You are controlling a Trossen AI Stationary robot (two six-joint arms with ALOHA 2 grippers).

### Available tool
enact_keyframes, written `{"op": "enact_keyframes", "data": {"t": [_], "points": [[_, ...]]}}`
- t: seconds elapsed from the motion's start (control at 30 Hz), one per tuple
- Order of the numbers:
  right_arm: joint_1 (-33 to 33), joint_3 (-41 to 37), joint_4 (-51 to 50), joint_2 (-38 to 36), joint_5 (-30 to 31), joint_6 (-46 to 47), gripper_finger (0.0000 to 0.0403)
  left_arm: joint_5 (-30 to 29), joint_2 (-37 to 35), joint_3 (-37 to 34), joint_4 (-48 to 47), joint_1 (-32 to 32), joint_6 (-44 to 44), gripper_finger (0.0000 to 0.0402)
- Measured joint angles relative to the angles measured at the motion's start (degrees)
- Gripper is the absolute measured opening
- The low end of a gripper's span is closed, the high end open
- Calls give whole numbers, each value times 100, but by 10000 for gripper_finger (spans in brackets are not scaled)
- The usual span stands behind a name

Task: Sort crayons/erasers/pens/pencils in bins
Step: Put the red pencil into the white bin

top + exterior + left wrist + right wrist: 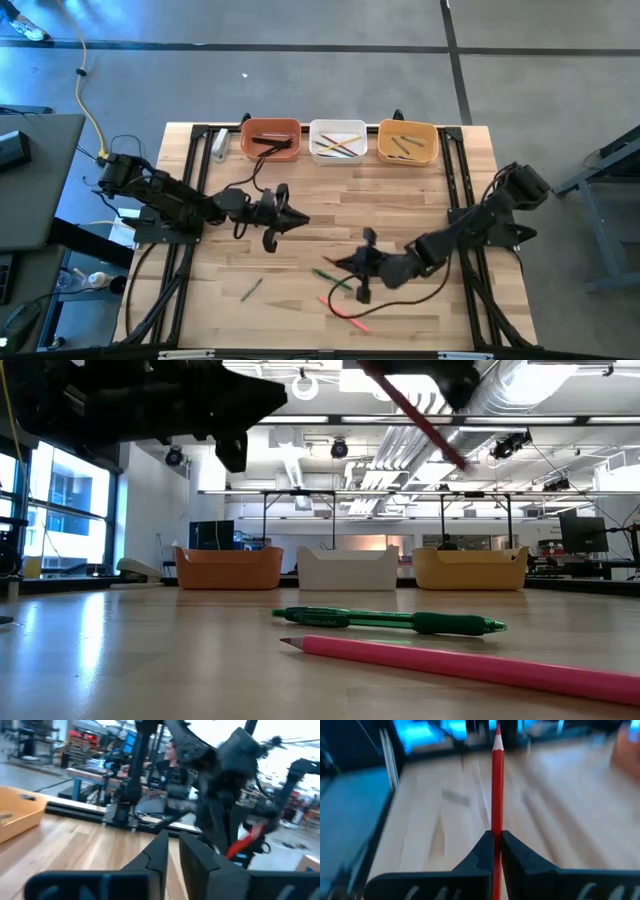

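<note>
Nearest lies a long pink wooden pencil (470,665), a green plastic pen (400,622) just behind it, both on the table below the right claw (497,840), which is clenched on a red pencil (497,785). Left claw (173,851) hovers with fingers barely parted, grasping nothing, the three bins (337,141) well beyond it

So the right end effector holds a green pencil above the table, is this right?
Not quite: the pencil in the right end effector is red, not green, as the right wrist view shows. It is held above the table, as you say.
</note>
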Motion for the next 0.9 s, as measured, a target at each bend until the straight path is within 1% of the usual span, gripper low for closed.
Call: {"op": "enact_keyframes", "data": {"t": [0.1,0.2,0.37,0.5,0.6,0.7,0.8,0.9], "points": [[-235,0,802,0,-6,-616,1,228,1,43,23,-125,118,64],[-456,2,1256,27,-167,-913,1,396,1,260,23,-305,254,94],[-668,2,1553,28,-332,-1095,1,376,128,624,-52,-645,723,134],[-685,4,1645,28,-445,-1142,1,188,279,875,-32,-752,819,148],[-681,4,1671,31,-451,-1164,1,173,334,1017,-35,-798,1029,148],[-681,4,1720,31,-453,-1268,0,179,375,1134,-54,-853,1146,134],[-681,4,1733,31,-453,-1274,0,184,373,1185,-17,-893,1297,105],[-681,4,1747,31,-488,-1290,0,168,375,1185,-31,-919,1421,64]]}}
